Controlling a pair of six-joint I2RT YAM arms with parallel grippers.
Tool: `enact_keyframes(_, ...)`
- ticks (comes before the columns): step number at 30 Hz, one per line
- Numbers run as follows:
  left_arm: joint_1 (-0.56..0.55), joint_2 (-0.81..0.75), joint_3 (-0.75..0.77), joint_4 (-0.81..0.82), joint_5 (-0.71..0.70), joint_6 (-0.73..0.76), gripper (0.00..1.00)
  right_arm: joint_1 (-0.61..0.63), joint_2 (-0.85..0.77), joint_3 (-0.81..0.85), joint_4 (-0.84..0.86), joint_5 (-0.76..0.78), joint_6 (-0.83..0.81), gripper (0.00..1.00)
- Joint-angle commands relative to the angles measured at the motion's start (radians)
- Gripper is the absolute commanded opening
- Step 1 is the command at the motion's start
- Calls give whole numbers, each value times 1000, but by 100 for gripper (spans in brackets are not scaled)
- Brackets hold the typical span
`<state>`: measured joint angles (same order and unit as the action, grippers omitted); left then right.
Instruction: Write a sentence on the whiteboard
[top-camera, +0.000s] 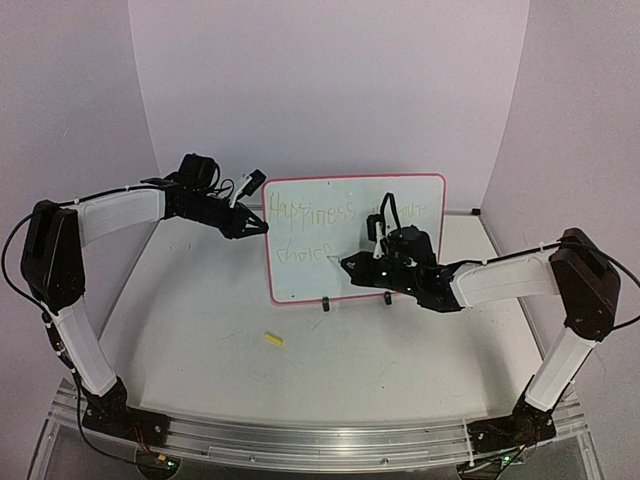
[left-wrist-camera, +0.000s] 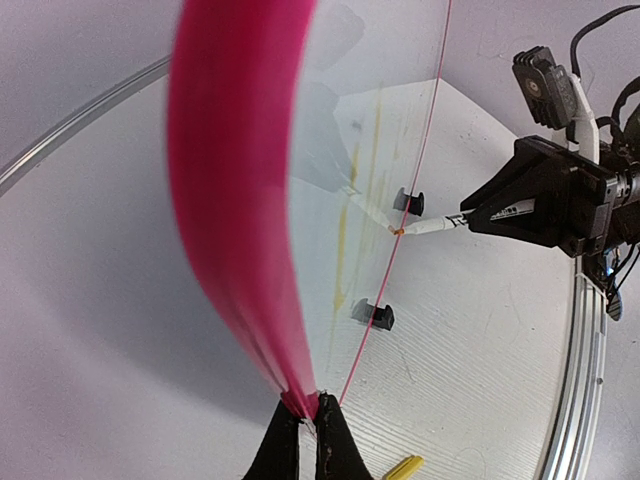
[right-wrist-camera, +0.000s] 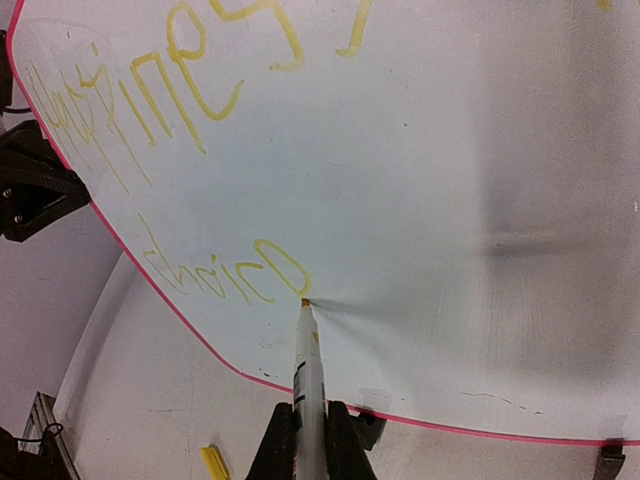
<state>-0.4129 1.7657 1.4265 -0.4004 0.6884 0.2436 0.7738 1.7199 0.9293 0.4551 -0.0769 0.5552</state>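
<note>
The whiteboard (top-camera: 300, 282) stands upright on two black clip feet at mid-table. The sentence (top-camera: 310, 212) is faint yellow-green: "Happiness" and further faint words above, "choic" (top-camera: 300, 252) below. My left gripper (top-camera: 262, 222) is shut on the board's red left edge (left-wrist-camera: 240, 200), its jaws pinching the rim (left-wrist-camera: 308, 415). My right gripper (top-camera: 352, 264) is shut on a white marker (right-wrist-camera: 308, 370), whose tip touches the board just right of the last letter (right-wrist-camera: 280, 268). The marker (left-wrist-camera: 430, 226) also shows in the left wrist view, touching the board.
A yellow marker cap (top-camera: 273, 340) lies on the table in front of the board, also in the wrist views (left-wrist-camera: 403, 467) (right-wrist-camera: 213, 461). Clip feet (top-camera: 325, 304) (top-camera: 387, 298) hold the bottom edge. White walls enclose the table behind and at both sides.
</note>
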Motion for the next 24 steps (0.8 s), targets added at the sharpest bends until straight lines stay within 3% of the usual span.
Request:
enact_keyframes(1,-13,-47,9,10,15,28,0,-8,4,-7,19,28,13,0)
enact_keyframes(24,-13,-56,8,10,17,27,0,-8,-66,-31,-9,120,14,0)
